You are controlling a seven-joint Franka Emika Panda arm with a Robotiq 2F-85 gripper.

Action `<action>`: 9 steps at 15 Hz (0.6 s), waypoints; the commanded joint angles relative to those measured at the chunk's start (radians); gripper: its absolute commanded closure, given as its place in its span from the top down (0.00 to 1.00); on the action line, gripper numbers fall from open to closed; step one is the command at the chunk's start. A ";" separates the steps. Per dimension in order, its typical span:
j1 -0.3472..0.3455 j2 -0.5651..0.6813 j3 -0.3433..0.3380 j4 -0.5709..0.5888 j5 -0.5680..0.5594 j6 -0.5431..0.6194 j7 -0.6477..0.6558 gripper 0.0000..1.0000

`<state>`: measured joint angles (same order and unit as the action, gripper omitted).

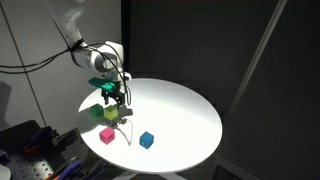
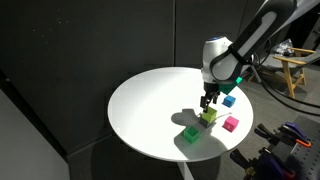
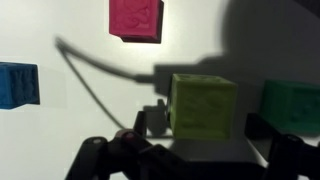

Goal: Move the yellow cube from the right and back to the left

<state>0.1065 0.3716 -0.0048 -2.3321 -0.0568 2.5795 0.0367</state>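
Note:
The yellow cube [image 3: 203,105] rests on a dark cube on the white round table [image 1: 190,110], lime-tinted and in shadow. In the wrist view it sits between my two dark fingers, with a narrow gap on each side. My gripper [image 3: 204,125] is open around it and grips nothing. In both exterior views the gripper [image 1: 116,100] [image 2: 208,104] hangs just above the yellow cube [image 1: 110,113] [image 2: 209,116], near the table's edge.
A pink cube [image 3: 136,18] [image 1: 107,135] [image 2: 231,124], a blue cube [image 3: 17,84] [image 1: 147,139] [image 2: 229,100] and a brighter green cube [image 3: 295,103] [image 2: 191,133] lie close around it. The table rim [image 2: 150,150] is near.

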 commanded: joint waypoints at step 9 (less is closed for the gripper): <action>-0.020 -0.108 0.004 -0.033 0.003 -0.071 0.040 1.00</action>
<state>0.0977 0.3222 -0.0068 -2.3368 -0.0567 2.5359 0.0555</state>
